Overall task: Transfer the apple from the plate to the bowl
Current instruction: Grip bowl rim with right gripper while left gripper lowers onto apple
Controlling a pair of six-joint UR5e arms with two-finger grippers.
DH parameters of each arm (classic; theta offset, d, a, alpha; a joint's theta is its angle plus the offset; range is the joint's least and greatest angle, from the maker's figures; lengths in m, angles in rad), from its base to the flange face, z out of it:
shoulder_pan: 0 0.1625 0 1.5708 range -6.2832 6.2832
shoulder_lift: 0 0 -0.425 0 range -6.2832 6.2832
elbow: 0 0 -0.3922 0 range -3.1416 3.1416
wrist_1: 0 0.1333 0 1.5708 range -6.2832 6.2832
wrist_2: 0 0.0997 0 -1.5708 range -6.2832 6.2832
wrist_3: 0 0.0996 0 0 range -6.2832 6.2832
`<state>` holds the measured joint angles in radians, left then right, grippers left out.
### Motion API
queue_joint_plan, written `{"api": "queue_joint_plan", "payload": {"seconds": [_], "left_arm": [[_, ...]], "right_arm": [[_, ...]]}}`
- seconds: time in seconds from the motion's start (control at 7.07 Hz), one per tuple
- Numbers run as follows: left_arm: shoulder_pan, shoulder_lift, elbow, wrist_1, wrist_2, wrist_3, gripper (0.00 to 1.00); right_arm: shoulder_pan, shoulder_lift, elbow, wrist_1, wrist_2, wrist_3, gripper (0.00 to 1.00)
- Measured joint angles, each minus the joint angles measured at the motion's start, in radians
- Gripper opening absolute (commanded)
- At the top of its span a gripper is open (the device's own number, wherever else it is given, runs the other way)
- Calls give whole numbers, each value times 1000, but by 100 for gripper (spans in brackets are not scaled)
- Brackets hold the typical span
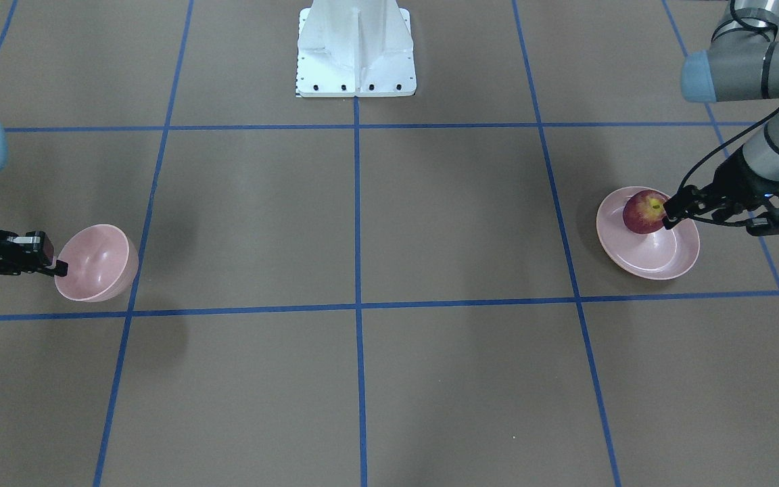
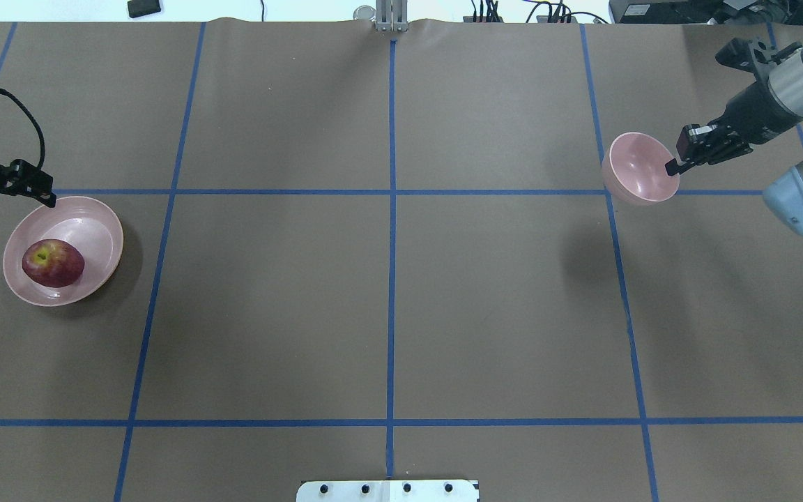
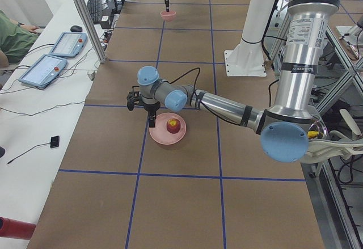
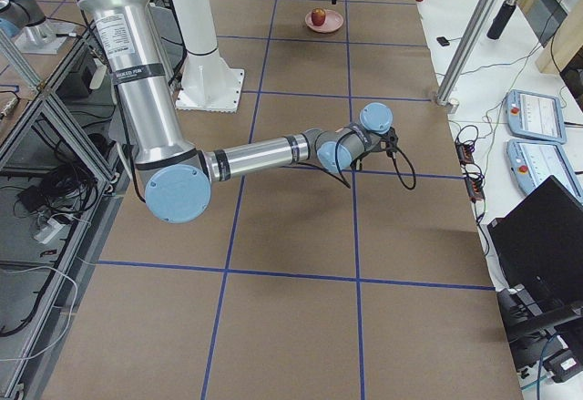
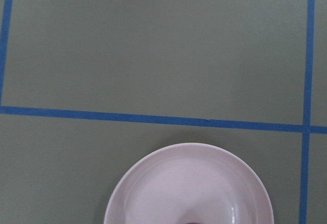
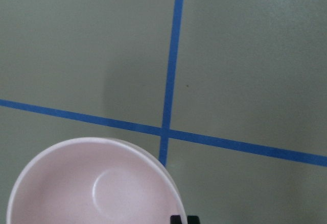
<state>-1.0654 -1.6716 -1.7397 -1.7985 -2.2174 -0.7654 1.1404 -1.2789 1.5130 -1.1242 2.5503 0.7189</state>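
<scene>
The dark-red apple lies in the wide pale-pink plate at the table's left end. My left gripper is open above the plate's far rim; the front view shows its tip beside the apple. The plate looks slightly tilted. My right gripper is shut on the rim of the small deep pink bowl and holds it tilted above the table at the right end, its shadow well apart below. The bowl is empty, with the gripper at its edge.
The robot's white base stands at the middle of the near table edge. Blue tape lines divide the brown table into squares. Teach pendants lie on a side bench beyond the far edge.
</scene>
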Motion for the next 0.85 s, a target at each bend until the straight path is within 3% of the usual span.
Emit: {"api": "queue_joint_plan", "payload": {"seconds": [0.85], "left_arm": [[87, 16, 25, 0, 18, -1, 99]], "right_arm": [[-38, 97, 52, -2, 2, 230, 0]]}}
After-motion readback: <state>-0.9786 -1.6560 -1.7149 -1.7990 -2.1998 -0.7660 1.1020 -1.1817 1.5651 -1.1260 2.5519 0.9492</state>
